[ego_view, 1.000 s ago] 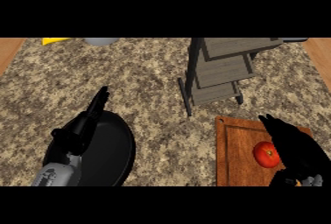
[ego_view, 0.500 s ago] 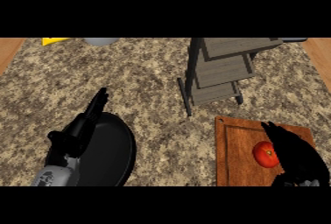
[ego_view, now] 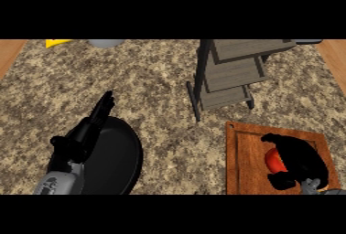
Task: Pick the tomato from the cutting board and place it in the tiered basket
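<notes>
From the head view, the speckled stone counter (ego_view: 155, 77) fills the scene. At about four o'clock lies the wooden cutting board (ego_view: 246, 151), and on it sits the red tomato (ego_view: 273, 160), mostly hidden: the right hand (ego_view: 297, 157) lies over it, fingers curled round its far and right sides, so only a red patch shows at the hand's left edge. The tomato rests near the board's middle, touching the hand. At one o'clock, just beyond the board's far edge and apart from it, stands the tiered basket (ego_view: 233, 73), a grey wooden rack with stepped shelves and dark posts. At eight o'clock the left hand (ego_view: 91, 130) lies above a round black plate (ego_view: 118, 157), its fingers straight and relaxed, pointing toward twelve o'clock and holding nothing; the grey forearm enters from the lower edge. At eleven o'clock, against the counter's far edge, a yellow object (ego_view: 57, 43) shows only in part, and just to its right a grey rounded object (ego_view: 106, 43), also cut by the edge; what either one is cannot be told.
</notes>
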Available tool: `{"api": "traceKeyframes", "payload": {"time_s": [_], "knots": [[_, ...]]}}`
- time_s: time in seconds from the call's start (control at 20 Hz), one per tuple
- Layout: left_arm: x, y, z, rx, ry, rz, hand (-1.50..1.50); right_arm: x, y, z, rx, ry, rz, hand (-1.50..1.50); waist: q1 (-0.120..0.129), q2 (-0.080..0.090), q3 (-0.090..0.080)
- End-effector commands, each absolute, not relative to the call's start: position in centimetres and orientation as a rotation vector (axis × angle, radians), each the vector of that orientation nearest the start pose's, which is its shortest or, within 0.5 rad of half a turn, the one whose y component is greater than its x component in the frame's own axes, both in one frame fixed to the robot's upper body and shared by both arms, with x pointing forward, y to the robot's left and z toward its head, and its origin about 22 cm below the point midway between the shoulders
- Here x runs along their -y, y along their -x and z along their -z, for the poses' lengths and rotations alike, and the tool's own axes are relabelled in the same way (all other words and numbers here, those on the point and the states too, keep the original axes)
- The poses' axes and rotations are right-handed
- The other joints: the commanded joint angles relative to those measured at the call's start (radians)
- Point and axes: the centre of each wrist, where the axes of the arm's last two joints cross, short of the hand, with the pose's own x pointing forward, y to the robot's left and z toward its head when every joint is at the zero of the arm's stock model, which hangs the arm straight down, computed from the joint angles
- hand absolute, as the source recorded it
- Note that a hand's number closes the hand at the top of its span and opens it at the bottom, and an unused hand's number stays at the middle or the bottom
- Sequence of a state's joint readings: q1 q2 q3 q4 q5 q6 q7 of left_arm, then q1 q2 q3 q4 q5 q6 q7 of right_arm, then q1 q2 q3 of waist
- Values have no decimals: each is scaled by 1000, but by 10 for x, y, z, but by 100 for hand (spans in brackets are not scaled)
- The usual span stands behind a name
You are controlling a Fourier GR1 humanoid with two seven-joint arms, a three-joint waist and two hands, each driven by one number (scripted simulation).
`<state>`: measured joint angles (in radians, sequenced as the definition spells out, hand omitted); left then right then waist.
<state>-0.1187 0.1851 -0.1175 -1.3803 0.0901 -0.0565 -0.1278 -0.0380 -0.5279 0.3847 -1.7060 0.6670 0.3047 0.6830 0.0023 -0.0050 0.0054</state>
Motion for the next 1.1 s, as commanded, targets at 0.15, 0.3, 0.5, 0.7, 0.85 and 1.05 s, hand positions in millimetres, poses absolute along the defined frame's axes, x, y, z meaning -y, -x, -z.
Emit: {"api": "traceKeyframes", "payload": {"time_s": [0.15, 0.3, 0.5, 0.7, 0.85, 1.05], "knots": [[-241, -266, 26, 1538, 75, 234, 0, 247, -221, -26, 947, 818, -1149, 150, -5, 5, -5], [-230, -274, -12, 1537, 78, 232, 0, 243, -240, -43, 955, 821, -1150, 150, -1, 4, -5], [-233, -272, 16, 1527, 75, 236, 0, 234, -223, -35, 979, 847, -1156, 150, -5, 5, -5], [-249, -260, 21, 1506, 19, 173, 0, 241, -207, -54, 691, 1032, -746, 150, -86, -14, -13], [-262, -249, 23, 1503, -39, 122, 0, 272, -199, -53, 467, 1149, -440, 150, -169, -39, -21], [-266, -243, 25, 1492, -53, 141, 0, 255, -186, -87, 466, 1248, -226, 150, -156, -36, -23]]}}
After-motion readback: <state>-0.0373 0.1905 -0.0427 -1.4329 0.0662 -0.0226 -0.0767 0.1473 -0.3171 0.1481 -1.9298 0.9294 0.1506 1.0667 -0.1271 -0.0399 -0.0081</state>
